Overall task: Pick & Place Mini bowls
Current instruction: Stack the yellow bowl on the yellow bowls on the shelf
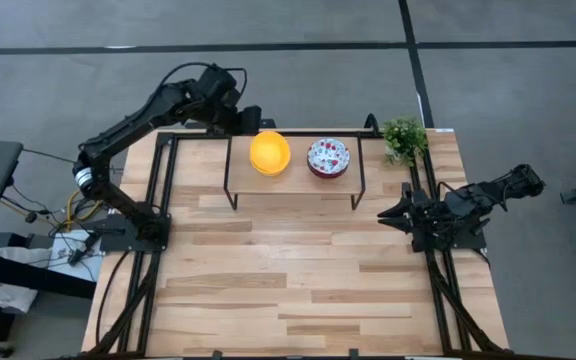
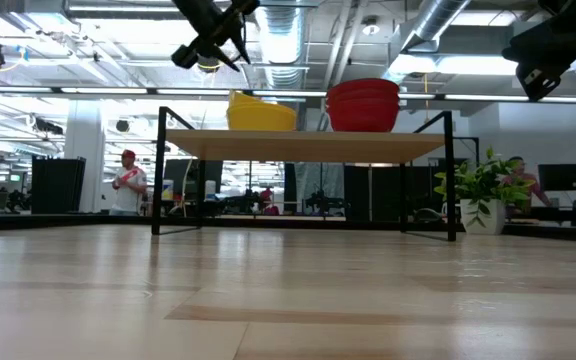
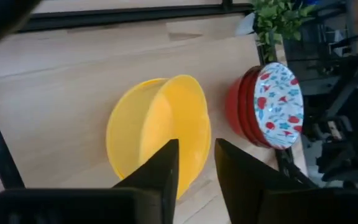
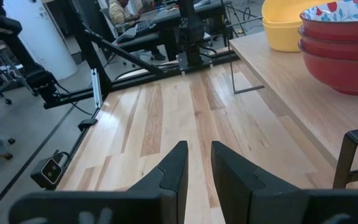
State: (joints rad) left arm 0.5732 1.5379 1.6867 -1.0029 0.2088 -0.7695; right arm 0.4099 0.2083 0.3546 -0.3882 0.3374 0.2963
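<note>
Two stacks of mini bowls stand on a raised wooden shelf (image 1: 293, 178) at the table's far side. The yellow stack (image 1: 269, 152) is on the left. The floral stack (image 1: 328, 157), red on the outside (image 2: 363, 105), is on the right. My left gripper (image 1: 250, 121) hovers above the yellow stack's far-left side (image 2: 261, 112), open by a narrow gap and touching nothing. In the left wrist view its fingers (image 3: 196, 163) point at the yellow bowls (image 3: 160, 130). My right gripper (image 1: 388, 215) waits raised at the table's right edge, its fingers close together (image 4: 199, 163).
A small green plant (image 1: 404, 138) stands at the table's far right corner, beside the shelf's right legs (image 2: 451, 175). The shelf's black frame legs stand on the table. The wooden tabletop (image 1: 288, 280) stretches from the shelf toward the near edge. People show in the room behind.
</note>
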